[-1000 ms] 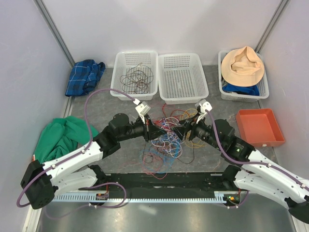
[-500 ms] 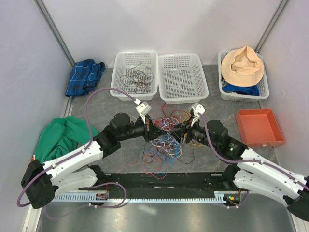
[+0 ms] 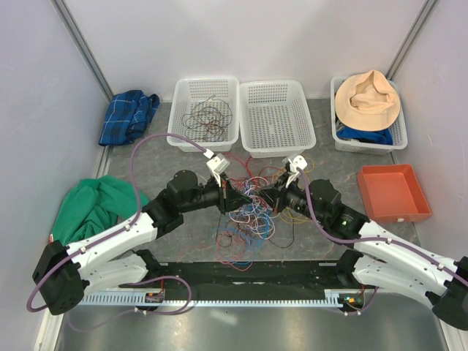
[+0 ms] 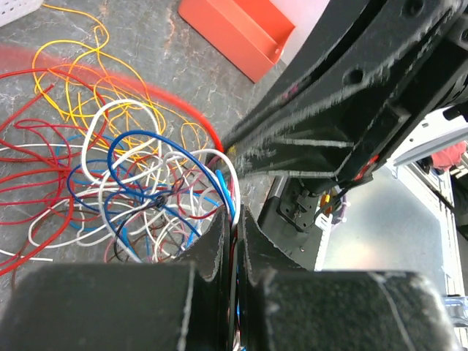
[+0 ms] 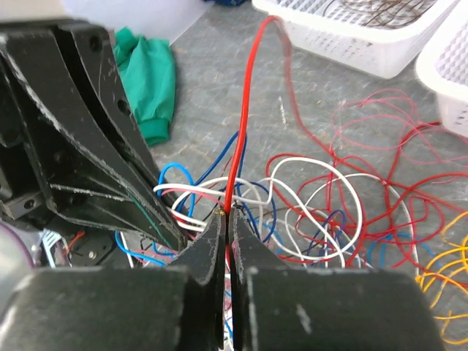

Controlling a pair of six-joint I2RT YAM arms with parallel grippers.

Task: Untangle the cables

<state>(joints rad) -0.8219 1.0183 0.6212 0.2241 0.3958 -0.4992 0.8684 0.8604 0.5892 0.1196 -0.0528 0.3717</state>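
Where the right hand clamps it, thin red cable arches back to the heap; left hand pinches blue-white strands, wrist-view only.

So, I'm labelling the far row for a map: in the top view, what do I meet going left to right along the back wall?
Plaid cloth → left basket → middle basket → right basket, holding the hat.

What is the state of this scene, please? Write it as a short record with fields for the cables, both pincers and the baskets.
cables: tangled heap between the two pincers
left pincer: shut on a blue cable at the heap's edge
right pincer: shut on a red cable that arches back to the heap
left basket: holds dark brown cables
middle basket: no cable visible inside
task: not yet finished
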